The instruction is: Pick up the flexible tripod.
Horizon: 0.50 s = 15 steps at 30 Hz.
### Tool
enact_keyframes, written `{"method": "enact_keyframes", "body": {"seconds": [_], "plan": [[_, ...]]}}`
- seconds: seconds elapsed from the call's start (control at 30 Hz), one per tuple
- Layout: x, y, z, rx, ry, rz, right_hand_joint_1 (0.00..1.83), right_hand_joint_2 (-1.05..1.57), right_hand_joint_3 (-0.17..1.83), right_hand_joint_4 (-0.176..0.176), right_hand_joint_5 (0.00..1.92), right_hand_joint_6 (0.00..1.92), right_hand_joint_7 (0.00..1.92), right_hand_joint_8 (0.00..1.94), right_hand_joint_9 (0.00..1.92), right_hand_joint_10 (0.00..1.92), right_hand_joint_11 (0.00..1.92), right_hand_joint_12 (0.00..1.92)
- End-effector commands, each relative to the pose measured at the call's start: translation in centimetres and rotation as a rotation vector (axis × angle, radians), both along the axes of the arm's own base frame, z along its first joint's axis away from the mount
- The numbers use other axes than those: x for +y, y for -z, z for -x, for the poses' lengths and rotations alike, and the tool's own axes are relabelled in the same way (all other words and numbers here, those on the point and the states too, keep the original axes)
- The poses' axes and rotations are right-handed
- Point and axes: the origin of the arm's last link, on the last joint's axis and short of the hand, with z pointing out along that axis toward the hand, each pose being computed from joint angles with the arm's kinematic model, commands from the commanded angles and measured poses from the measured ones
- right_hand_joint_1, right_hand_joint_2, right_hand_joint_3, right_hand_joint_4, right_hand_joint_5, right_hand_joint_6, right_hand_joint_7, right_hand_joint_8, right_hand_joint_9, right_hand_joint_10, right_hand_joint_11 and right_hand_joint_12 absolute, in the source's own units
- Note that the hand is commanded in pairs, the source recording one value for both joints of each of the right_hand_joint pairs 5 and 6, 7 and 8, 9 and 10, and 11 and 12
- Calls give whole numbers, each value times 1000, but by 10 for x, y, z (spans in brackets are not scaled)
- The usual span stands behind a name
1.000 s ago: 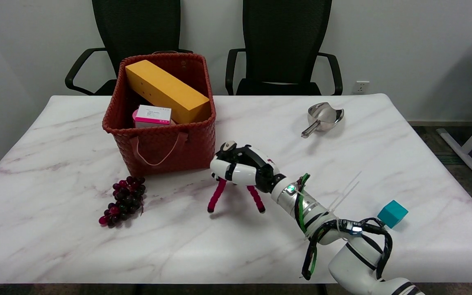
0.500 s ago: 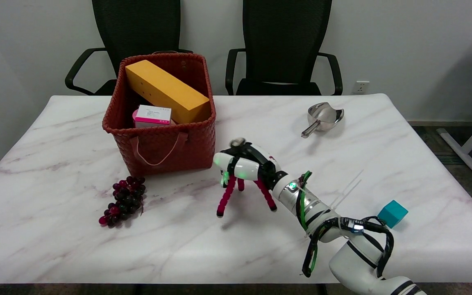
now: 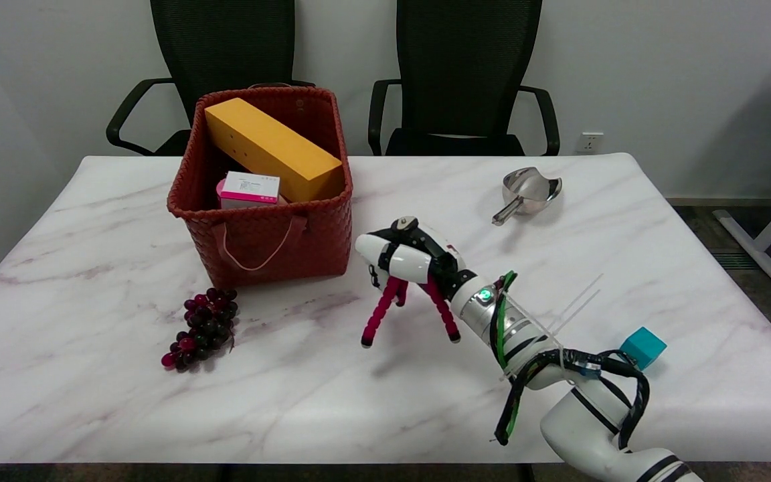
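Near the middle of the frame the right hand [image 3: 407, 258] is wrapped around the top of the flexible tripod [image 3: 404, 309], its fingers closed over the head so that only a small grey knob shows above them. The tripod's pink, beaded legs hang splayed below the hand, their dark tips just above or barely at the marble table [image 3: 91, 375]; contact cannot be told. The white arm runs from the hand down to the lower right corner. To the left of the hand stands a red woven basket [image 3: 262, 234] holding a long yellow box [image 3: 272, 147] and a small pink-and-white box [image 3: 249, 189]. A bunch of dark grapes [image 3: 203, 328] lies at lower left of the basket. A metal scoop [image 3: 526, 192] rests at upper right, and a teal cube [image 3: 642, 347] sits at right beside the arm.
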Motion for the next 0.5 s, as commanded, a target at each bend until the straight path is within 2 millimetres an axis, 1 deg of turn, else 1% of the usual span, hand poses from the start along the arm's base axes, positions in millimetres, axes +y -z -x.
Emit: {"method": "enact_keyframes", "body": {"seconds": [0.03, 0.1, 0.17, 0.27, 0.33, 0.5], "plan": [[-2, -19, -13, -45, -128, 85, 818, 1091, 681, 0, 1511, 1511, 1807, 1807, 1748, 1748, 1814, 1814], [-1, -20, -13, -54, -150, 102, 809, 1102, 657, 0, 1599, 1599, 1856, 1856, 1795, 1795, 1874, 1874], [0, -23, -13, -67, -173, 124, 804, 1125, 617, 0, 1627, 1627, 1873, 1873, 1813, 1813, 1905, 1905], [1, -26, -17, -18, -216, 168, 809, 1184, 563, 0, 1622, 1622, 1891, 1891, 1844, 1844, 1920, 1920], [1, -31, -24, 22, -257, 209, 814, 1210, 556, 0, 1612, 1612, 1901, 1901, 1865, 1865, 1920, 1920], [3, -42, -42, 19, -339, 272, 835, 1236, 596, 0, 1633, 1633, 1907, 1907, 1887, 1887, 1920, 1920]]}}
